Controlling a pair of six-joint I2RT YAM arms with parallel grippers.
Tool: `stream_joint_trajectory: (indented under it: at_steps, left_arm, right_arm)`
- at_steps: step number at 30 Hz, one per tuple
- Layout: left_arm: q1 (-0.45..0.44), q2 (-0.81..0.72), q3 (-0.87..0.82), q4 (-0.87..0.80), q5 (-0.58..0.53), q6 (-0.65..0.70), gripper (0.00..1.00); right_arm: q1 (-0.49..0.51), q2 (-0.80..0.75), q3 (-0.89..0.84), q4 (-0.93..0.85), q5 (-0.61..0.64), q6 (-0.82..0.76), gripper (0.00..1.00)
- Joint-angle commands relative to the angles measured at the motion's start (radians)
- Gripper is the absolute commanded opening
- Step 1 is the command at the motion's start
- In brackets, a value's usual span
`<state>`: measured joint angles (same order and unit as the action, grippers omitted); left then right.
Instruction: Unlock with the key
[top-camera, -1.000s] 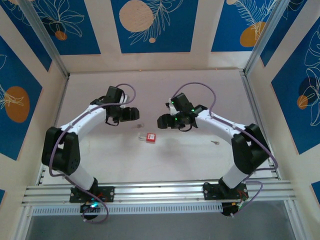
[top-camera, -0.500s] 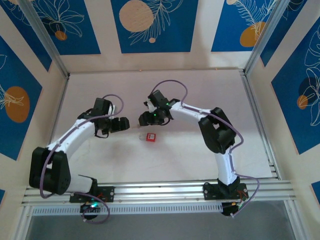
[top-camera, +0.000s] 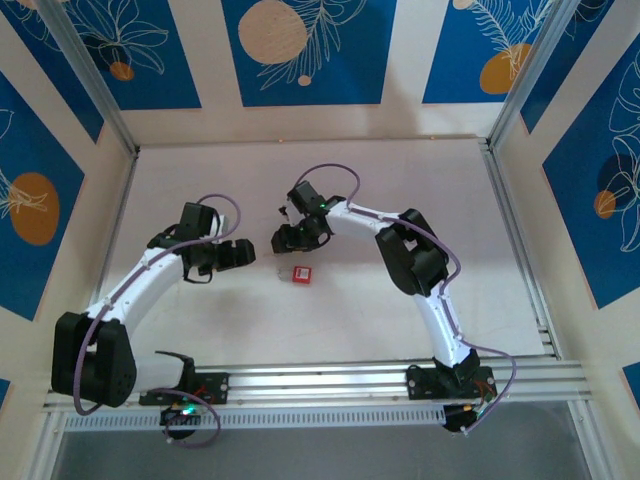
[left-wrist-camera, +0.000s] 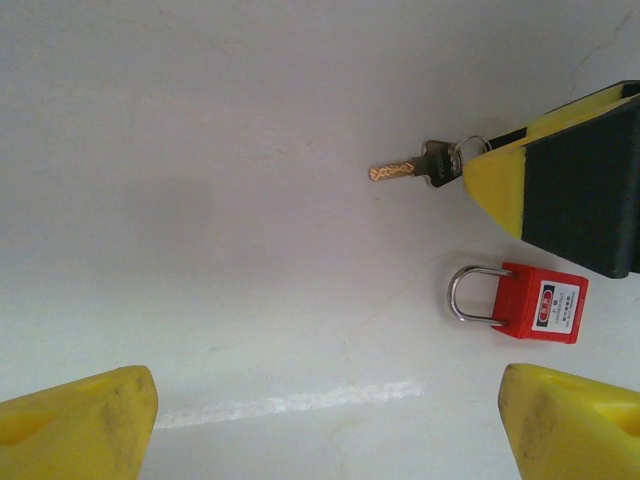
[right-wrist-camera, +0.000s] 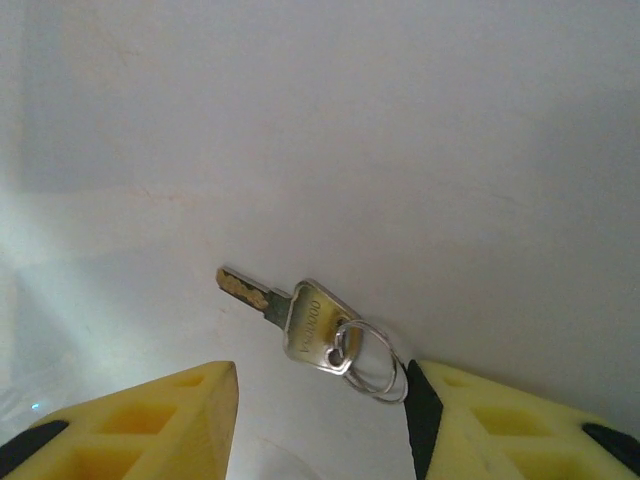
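Take the red padlock (left-wrist-camera: 535, 303) as your reference. It is a block-shaped body with a glossy plastic look, a white label on its face and a curved silver shackle, and it lies flat on the smooth, matte white desk (top-camera: 400, 200).

The key (right-wrist-camera: 300, 320) lies flat on the desk near the padlock, on the side away from the arm bases and apart from it. It is thin metal with a brassy toothed blade, a silvery-grey stamped head and a fine wire ring (right-wrist-camera: 370, 365).

The right pincer (right-wrist-camera: 320, 420) hangs just over the key beyond the padlock, its jaws partly spread. Its yellow, ribbed fingers (right-wrist-camera: 150, 420) straddle the key without clamping it, and one black-padded finger sits at the ring; you cannot tell whether they touch.

The left pincer (left-wrist-camera: 325, 425) stands beside the padlock's shackle end, spread wide and holding nothing.
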<state>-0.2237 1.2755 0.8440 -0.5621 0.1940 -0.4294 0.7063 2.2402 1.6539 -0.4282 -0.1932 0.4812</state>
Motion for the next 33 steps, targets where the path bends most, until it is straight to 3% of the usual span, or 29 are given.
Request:
stream_joint_trajectory:
  at_steps: [1,23,33]
  left_arm:
    - [0.014,-0.024,-0.005,-0.018,0.012,-0.003,0.88]
    - [0.029,-0.031,-0.012,-0.015,0.022,0.004,0.89]
    - [0.036,-0.051,-0.017,-0.017,0.01,0.007,0.89]
  right_arm:
    - [0.011,0.039,0.033,-0.026,-0.053,-0.005,0.47]
    - [0.012,0.04,0.082,-0.058,-0.016,-0.02,0.09]
    - [0.019,-0.048,0.04,-0.038,0.001,-0.015,0.02]
